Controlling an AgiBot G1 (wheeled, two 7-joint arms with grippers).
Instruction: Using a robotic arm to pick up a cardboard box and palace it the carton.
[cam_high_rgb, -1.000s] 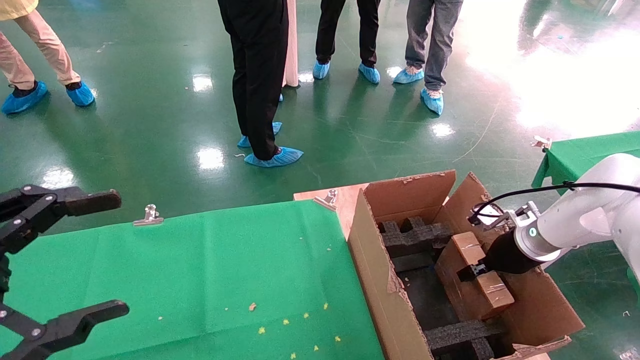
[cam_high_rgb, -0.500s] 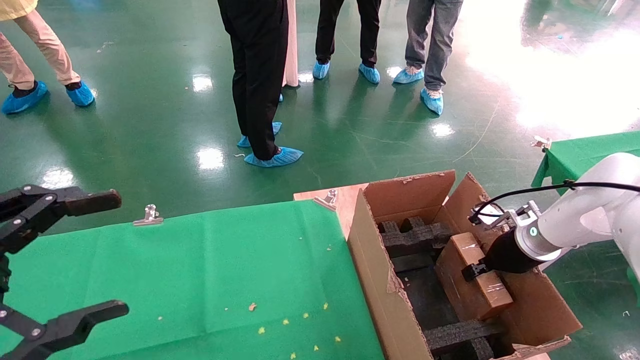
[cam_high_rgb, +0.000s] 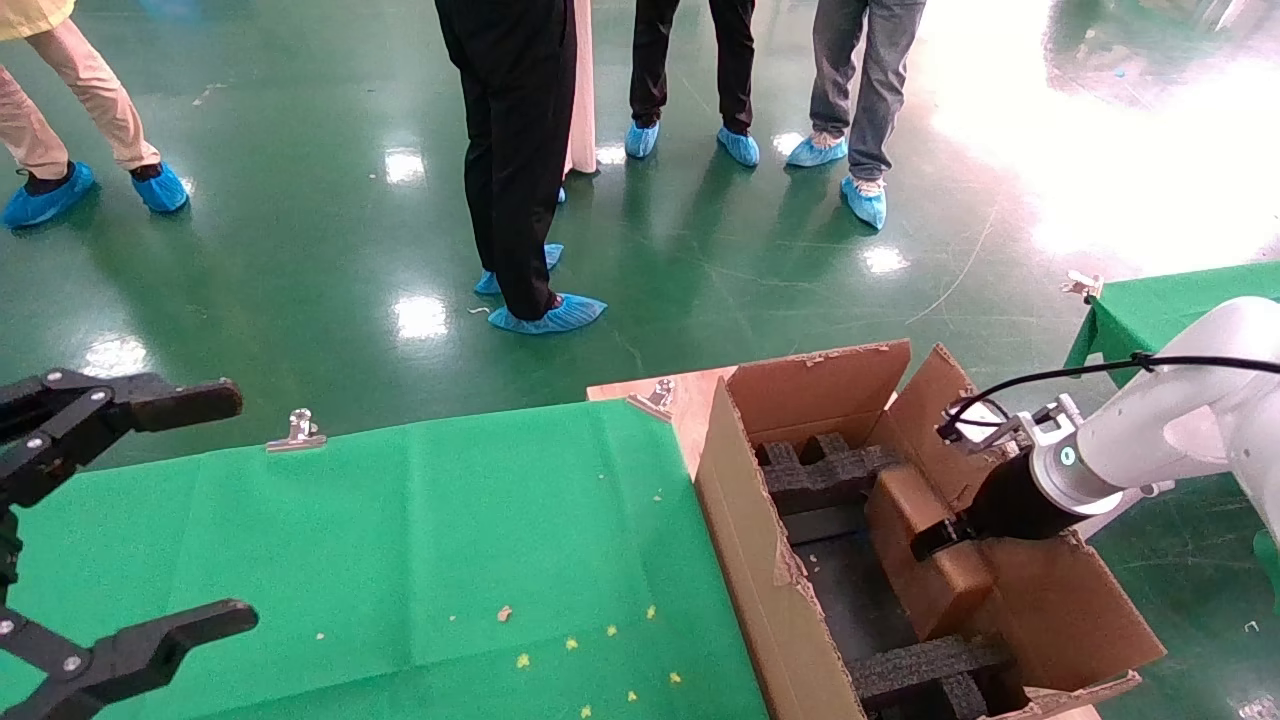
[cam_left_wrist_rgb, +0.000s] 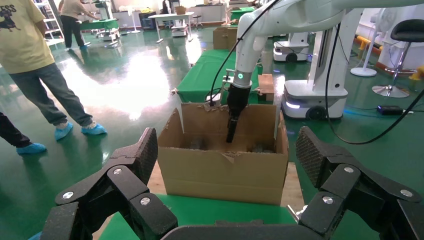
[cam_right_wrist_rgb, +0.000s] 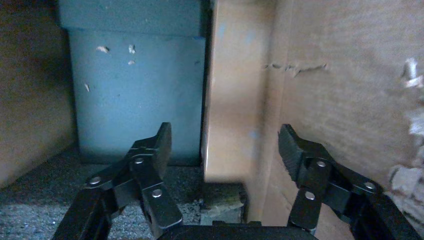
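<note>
Green-cloth table (cam_high_rgb: 400, 540) sits left of carton (cam_high_rgb: 745, 560). Robotic arm (cam_high_rgb: 1150, 440) reaches into carton; right gripper (cam_right_wrist_rgb: 225, 150) fingers spread apart, straddling cardboard box (cam_high_rgb: 925, 545) w/o clamping it. Box stands on edge inside carton against right wall, beside foam blocks (cam_high_rgb: 820, 475). Left gripper (cam_left_wrist_rgb: 227, 165) parked over table's left end, fingers apart.

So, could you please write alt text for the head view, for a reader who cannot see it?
The right gripper reaches into the carton, its fingers either side of the cardboard box standing on edge against the carton's right wall, among black foam blocks. The left gripper hangs open over the green table; people stand behind.
</note>
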